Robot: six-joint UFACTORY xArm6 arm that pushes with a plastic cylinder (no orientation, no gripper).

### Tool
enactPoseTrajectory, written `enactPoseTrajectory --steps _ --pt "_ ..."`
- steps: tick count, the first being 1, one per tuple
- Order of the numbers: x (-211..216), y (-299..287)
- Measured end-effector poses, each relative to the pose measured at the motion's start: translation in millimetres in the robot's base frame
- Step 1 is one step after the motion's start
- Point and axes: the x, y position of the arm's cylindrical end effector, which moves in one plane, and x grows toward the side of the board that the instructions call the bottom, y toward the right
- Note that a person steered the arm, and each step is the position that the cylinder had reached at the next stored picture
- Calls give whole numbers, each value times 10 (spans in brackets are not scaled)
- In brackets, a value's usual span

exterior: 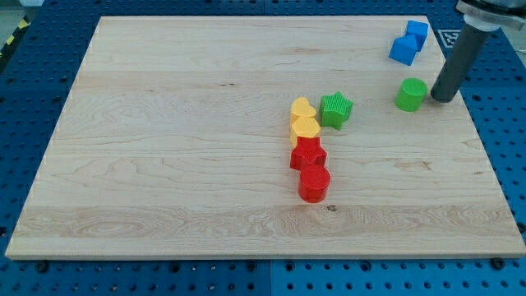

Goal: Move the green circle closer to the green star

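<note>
No legible writing appears. My tip [441, 99], a bare rod with nothing to grasp, rests just right of the green circle [411, 94]. The green star [335, 109] lies apart, toward the view's left. Pale wooden board [164, 148] sits on blue perforated table [33, 41].

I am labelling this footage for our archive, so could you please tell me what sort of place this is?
Probably a robotics lab bench. A wooden board lies on a blue perforated mounting plate, and my tip rests just to the view's right of the green circle, with the green star further left.
</note>
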Motion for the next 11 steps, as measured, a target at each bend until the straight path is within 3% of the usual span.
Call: enactPoseTrajectory --steps 2,4,5,6,11 --pt "108 -242" --pt "-104 -13" --pt "-278 -238" --pt "-95 -291" --pt "-86 -361"
